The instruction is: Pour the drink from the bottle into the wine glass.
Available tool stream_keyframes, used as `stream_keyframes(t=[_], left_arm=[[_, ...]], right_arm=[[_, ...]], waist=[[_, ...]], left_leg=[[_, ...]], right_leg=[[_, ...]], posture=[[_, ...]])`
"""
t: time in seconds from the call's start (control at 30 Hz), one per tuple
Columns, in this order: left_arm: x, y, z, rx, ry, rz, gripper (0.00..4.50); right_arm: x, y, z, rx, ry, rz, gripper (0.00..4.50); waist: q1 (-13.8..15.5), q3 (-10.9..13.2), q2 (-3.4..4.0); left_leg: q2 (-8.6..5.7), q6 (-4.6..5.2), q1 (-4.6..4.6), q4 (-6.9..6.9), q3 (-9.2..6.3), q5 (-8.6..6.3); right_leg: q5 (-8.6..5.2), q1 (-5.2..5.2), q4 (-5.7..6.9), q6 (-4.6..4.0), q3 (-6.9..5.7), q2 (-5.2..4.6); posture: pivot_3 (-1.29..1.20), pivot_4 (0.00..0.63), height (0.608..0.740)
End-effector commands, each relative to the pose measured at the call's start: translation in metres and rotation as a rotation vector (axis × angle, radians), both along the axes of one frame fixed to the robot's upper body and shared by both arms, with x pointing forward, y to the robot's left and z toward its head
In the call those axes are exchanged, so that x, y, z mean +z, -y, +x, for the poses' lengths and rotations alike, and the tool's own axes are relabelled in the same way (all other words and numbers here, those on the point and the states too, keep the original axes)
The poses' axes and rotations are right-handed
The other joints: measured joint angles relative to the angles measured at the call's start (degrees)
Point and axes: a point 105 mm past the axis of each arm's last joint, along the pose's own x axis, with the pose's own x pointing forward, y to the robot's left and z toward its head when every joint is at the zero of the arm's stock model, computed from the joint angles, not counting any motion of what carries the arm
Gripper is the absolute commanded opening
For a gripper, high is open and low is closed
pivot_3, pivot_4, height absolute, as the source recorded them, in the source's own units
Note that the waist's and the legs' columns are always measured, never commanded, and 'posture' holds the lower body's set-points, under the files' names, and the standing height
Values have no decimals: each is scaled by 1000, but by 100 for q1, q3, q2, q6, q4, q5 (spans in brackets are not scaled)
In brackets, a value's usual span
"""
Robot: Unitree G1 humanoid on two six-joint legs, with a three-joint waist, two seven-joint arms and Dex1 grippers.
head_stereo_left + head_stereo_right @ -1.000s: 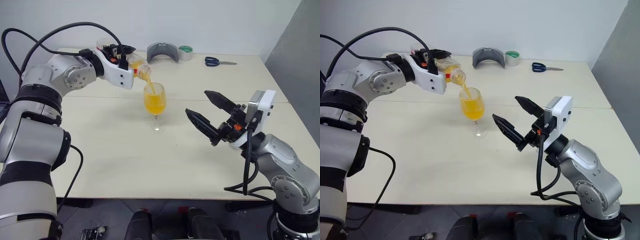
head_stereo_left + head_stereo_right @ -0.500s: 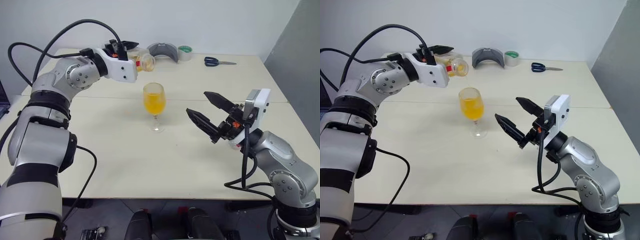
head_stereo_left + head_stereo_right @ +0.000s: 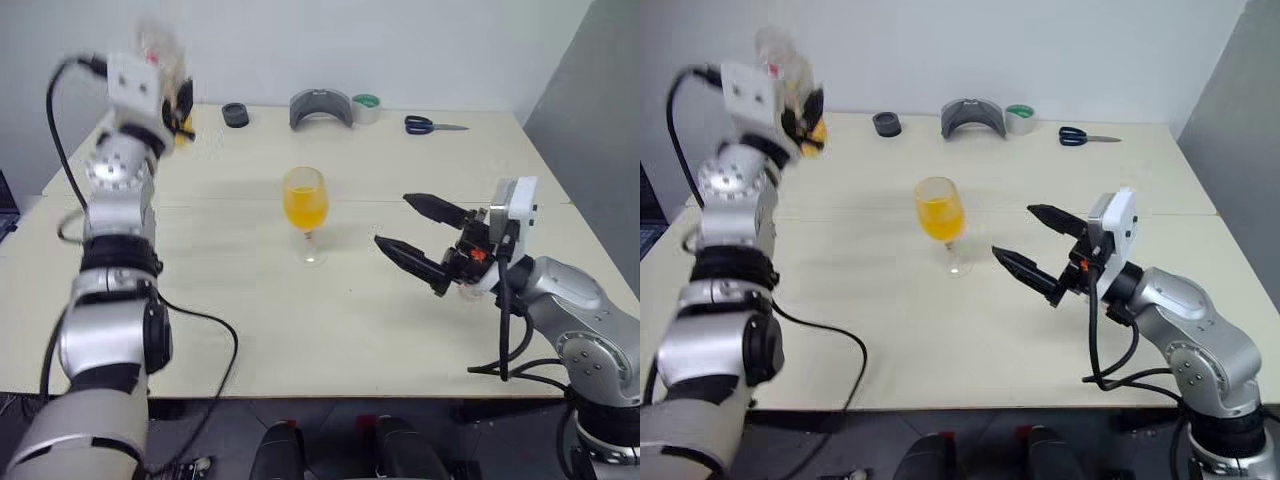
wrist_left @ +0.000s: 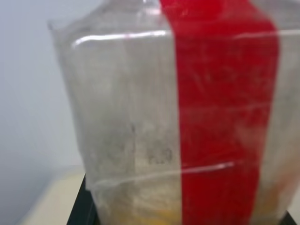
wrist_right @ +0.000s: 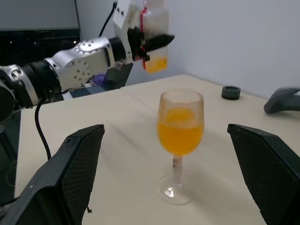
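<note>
**Bottle upright at upper left, glass filled mid-bench**

The left gripper (image 5: 149, 44) has its fingers pinched on the bottle (image 5: 153, 28), held upright above the bench (image 3: 250, 310) in the upper left of the head view. A red stripe (image 4: 220, 117) runs down its clear wall, beside faint print too blurred to read (no brand can be made out). A little of the drink (image 5: 156, 63) sits in its bottom. The wine glass (image 3: 305, 205) stands mid-frame, about half full of orange liquid. The right gripper (image 3: 420, 235), lower right, has its fingers spread wide, empty, just beside the glass. Along the top edge lie a black cap (image 3: 235, 114), a grey holder (image 3: 322, 104), tape (image 3: 367, 106) and scissors (image 3: 425, 125).
</note>
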Motion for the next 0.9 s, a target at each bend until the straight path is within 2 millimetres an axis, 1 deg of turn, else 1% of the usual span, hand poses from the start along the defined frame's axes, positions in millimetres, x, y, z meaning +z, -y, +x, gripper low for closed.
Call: stream_keyframes(t=[0.03, 0.13, 0.23, 0.33, 0.4, 0.53, 0.63, 0.77, 0.9], left_arm=[[8, -9, -12, 31, 39, -125, 1642], [-21, -10, -16, 21, -24, -182, 1642], [-34, -8, -17, 15, -47, -190, 1642], [-48, 2, -14, -28, -60, -180, 1642], [-54, 6, -13, -47, -67, -169, 1642], [-60, 15, -10, -90, -57, -112, 1642], [-71, 19, -8, -108, -71, -64, 1642], [-82, 19, -5, -107, -94, -64, 1642], [-96, 22, -6, -134, -113, -131, 1642]], right_arm=[[6, 3, -18, 45, 39, -23, 4500], [-1, 6, -23, 52, 21, -48, 4500], [-5, 6, -25, 52, 17, -60, 4500], [-6, 7, -22, 32, 19, -56, 4500], [-5, 6, -21, 26, 21, -51, 4500], [-4, 6, -22, 17, 25, -48, 4500], [-3, 6, -20, 8, 27, -44, 4500], [-2, 6, -19, 2, 30, -42, 4500], [-2, 6, -18, -9, 33, -42, 4500]], waist=[[18, 1, -7], [24, 0, -9], [24, 0, -9], [24, -1, -10], [24, -2, -11], [22, -2, -11], [18, -2, -11], [18, -2, -11], [22, -3, -11]], left_leg=[[0, 0, -7, 5, -6, 0], [0, 0, -19, 23, -15, 0], [-1, 1, -19, 45, -18, 0], [-1, 1, -18, 59, -20, -1], [-2, 1, -18, 61, -19, -1], [-2, 1, -18, 61, -18, -1], [-1, 2, -18, 60, -17, -1], [-2, 2, -18, 60, -17, -1], [-2, 2, -18, 59, -16, -1]], right_leg=[[0, 0, -1, 0, -4, 1], [0, 1, -1, 0, -10, 1], [1, 7, 5, 2, -11, 2], [4, 12, 9, 8, -12, 4], [6, 13, 9, 10, -10, 4], [6, 12, 9, 10, -9, 6], [6, 11, 8, 10, -7, 6], [6, 11, 8, 10, -7, 6], [5, 12, 8, 11, -7, 6]], posture=[[0, 150, 740], [0, 150, 740], [0, 150, 740], [0, 150, 740], [0, 150, 740], [0, 150, 740], [0, 150, 740], [0, 150, 740], [0, 150, 740]])
